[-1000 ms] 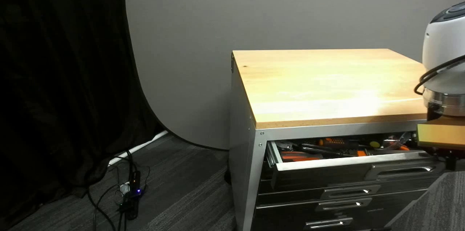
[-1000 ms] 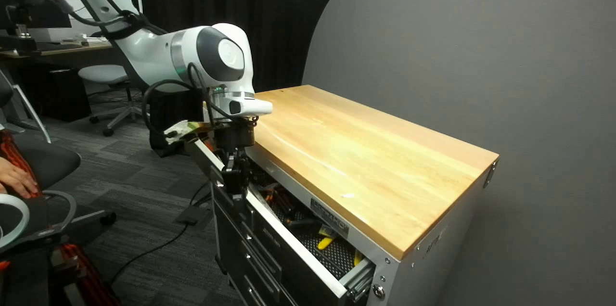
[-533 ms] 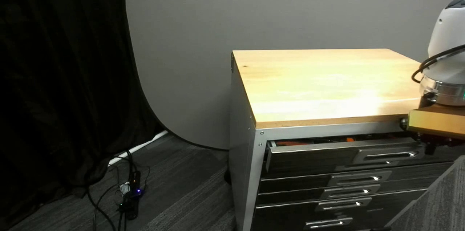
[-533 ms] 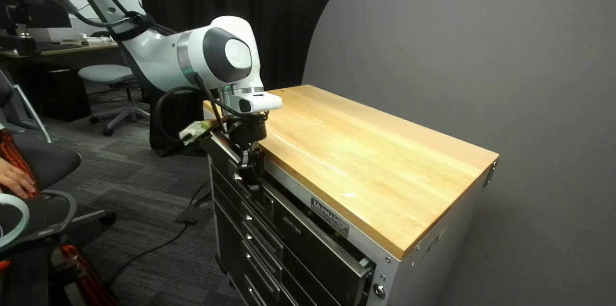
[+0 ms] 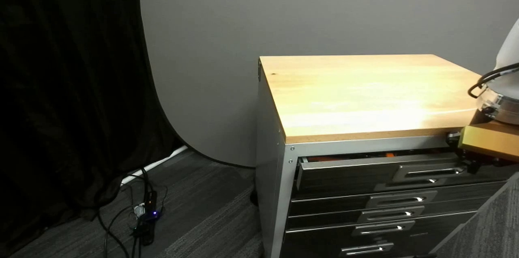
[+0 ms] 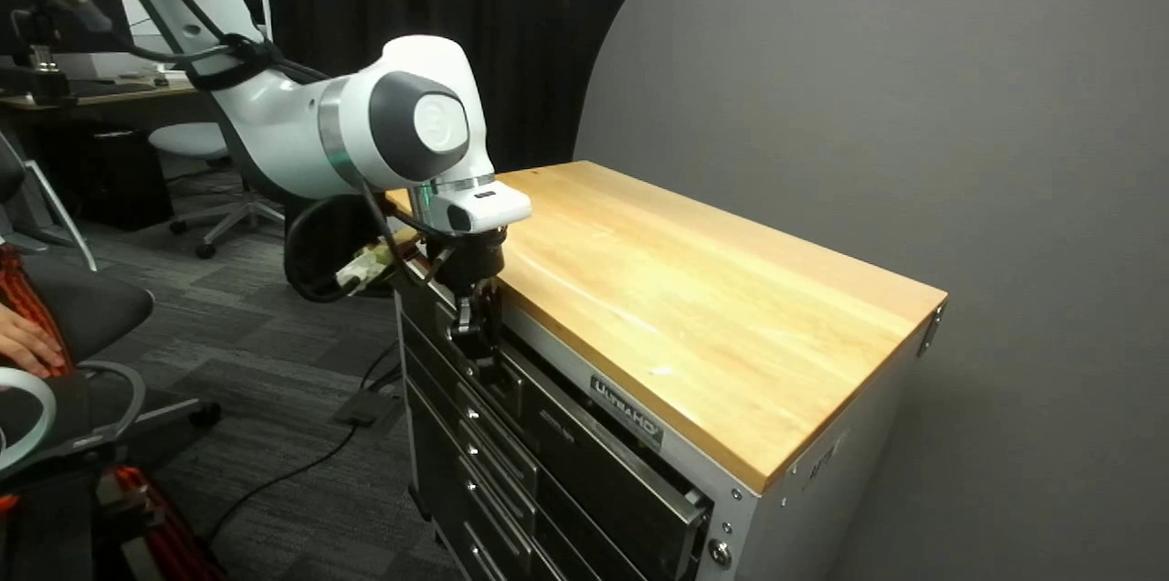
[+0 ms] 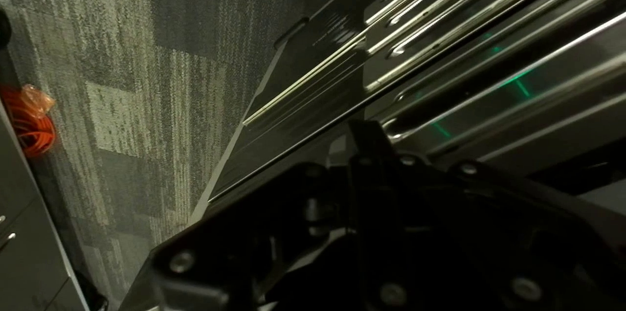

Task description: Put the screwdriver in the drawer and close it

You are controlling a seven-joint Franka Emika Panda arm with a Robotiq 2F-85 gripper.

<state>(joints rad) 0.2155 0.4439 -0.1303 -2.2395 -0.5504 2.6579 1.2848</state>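
The top drawer (image 5: 344, 179) of the grey cabinet stands slightly out, with a narrow gap above its front; its front (image 6: 603, 462) also shows in an exterior view. The drawer's silver bar handle (image 5: 436, 173) faces forward. My gripper (image 6: 487, 366) points down at the drawer front, close to the handle. In the wrist view the dark fingers (image 7: 368, 137) are together with nothing seen between them, beside the end of a bar handle. I cannot tell whether they touch the drawer. The screwdriver is out of view; most of the drawer's inside is hidden.
The wooden tabletop (image 6: 676, 307) overhangs above the drawer, close behind the gripper. Lower drawers (image 5: 365, 229) sit below, shut. An orange tool bit (image 5: 390, 154) shows in the gap. A cable loop (image 6: 315, 261) hangs from the arm. A person's hand (image 6: 32, 339) is at far left.
The top drawer has moved inward from well open to nearly shut, hiding the tools inside. The arm moved toward the cabinet with it, then shifted slightly back; the drawer barely changed in the last half second.
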